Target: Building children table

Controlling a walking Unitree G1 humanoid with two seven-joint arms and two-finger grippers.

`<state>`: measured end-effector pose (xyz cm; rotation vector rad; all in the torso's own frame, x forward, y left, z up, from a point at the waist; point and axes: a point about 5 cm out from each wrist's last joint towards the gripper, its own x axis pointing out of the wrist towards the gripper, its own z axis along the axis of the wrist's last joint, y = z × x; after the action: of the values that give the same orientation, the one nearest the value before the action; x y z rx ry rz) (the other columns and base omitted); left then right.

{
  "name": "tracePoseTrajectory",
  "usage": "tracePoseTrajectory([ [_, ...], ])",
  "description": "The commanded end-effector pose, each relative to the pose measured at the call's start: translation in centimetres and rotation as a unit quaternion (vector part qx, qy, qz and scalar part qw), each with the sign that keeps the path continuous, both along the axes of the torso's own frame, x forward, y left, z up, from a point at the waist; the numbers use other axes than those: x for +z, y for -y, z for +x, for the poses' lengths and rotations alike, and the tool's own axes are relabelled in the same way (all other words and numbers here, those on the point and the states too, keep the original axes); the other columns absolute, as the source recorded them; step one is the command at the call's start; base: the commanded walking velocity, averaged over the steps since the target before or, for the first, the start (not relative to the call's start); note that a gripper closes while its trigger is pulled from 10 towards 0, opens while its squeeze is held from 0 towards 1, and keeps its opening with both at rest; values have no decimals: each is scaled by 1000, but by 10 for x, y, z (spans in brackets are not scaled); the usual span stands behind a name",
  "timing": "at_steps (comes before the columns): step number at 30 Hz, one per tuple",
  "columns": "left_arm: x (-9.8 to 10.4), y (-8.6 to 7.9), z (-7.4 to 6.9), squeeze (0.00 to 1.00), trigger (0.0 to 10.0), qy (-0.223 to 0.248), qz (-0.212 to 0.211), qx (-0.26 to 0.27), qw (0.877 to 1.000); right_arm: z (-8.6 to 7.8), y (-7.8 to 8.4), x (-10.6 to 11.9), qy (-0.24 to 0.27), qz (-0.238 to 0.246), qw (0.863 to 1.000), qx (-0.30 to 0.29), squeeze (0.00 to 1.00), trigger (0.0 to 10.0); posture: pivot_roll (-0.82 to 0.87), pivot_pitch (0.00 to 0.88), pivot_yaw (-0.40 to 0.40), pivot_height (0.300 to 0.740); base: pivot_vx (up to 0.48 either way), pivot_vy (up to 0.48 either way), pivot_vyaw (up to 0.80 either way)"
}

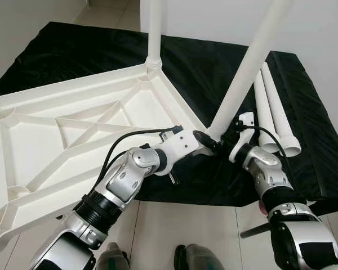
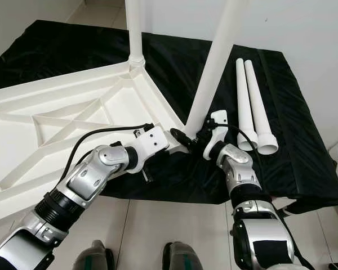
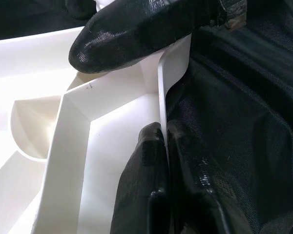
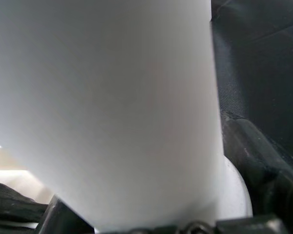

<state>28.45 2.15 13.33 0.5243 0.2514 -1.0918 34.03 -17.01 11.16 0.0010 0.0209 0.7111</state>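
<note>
White tabletop point(image 1: 73, 135) lies upside down on black-covered bench point(image 1: 214, 67), ribs up, near-left part overhanging. One leg point(image 1: 154, 31) stands in far corner socket. You hold second leg point(image 1: 248, 67), tilted, at near-right corner: right gripper point(image 1: 228, 138) clamped on its base. Left gripper point(image 3: 165, 141) pinches tabletop rim beside it. Two spare legs point(image 1: 276, 115) lie right on bench.

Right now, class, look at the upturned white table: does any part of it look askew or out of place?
Yes. The leg at the far corner stands upright, but the leg at the near corner leans to the right, its base held by the right tool. The left tool pinches the tabletop's rim. Two more legs lie unattached on the black cloth.
</note>
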Motion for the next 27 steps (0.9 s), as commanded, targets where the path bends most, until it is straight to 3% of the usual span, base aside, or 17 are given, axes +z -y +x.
tracePoseTrajectory([
  [1, -12, 6, -10, 0, 10000, -25, 14, -23, 999, 4, 2, 1, -2, 3, 1000, -31, 0, 0, -39, 21, -42, 740, 0, 0, 0],
  [6, -12, 6, -10, 0, 10000, -25, 13, -22, 999, 5, 0, -4, -11, -32, 996, -81, 0, 0, -38, 26, -49, 740, 0, 0, 0],
  [10, -11, 6, -10, 0, 10000, -25, 12, -20, 999, 1, -16, -14, -60, 2, 986, -157, 0, 0, -41, 33, -52, 740, 0, 0, 0],
  [11, -11, 6, -10, 0, 10000, -25, 12, -20, 999, 1, -16, -14, -60, 2, 986, -157, 0, 0, -41, 33, -52, 740, 0, 0, 0],
  [14, -10, 6, -9, 0, 10000, -25, 9, -19, 999, -9, -41, -10, -51, 34, 981, -182, 0, 0, -46, 42, -54, 740, 0, 0, 0],
  [15, -10, 6, -9, 0, 10000, -25, 9, -19, 999, -9, -41, -10, -51, 34, 981, -182, 0, 0, -46, 42, -54, 740, 0, 0, 0],
  [16, -10, 7, -9, 0, 10000, -25, 8, -18, 999, -12, -46, -7, -43, 39, 975, -215, 0, 0, -46, 44, -55, 740, 0, 0, 0],
  [20, -10, 7, -10, 0, 10000, -25, 8, -18, 999, -14, -49, -6, -34, 35, 967, -249, 0, 0, -47, 46, -54, 740, 0, 0, 0],
  [24, -11, 6, -11, 0, 10000, -27, 9, -20, 999, -25, -46, -4, -21, 20, 941, -337, 0, 0, -57, 51, -50, 740, 0, 0, 0],
  [27, -12, 6, -11, 0, 10000, -28, 9, -20, 999, -26, -43, -3, -21, 21, 939, -343, 0, 0, -57, 50, -50, 740, 0, 0, 0],
])
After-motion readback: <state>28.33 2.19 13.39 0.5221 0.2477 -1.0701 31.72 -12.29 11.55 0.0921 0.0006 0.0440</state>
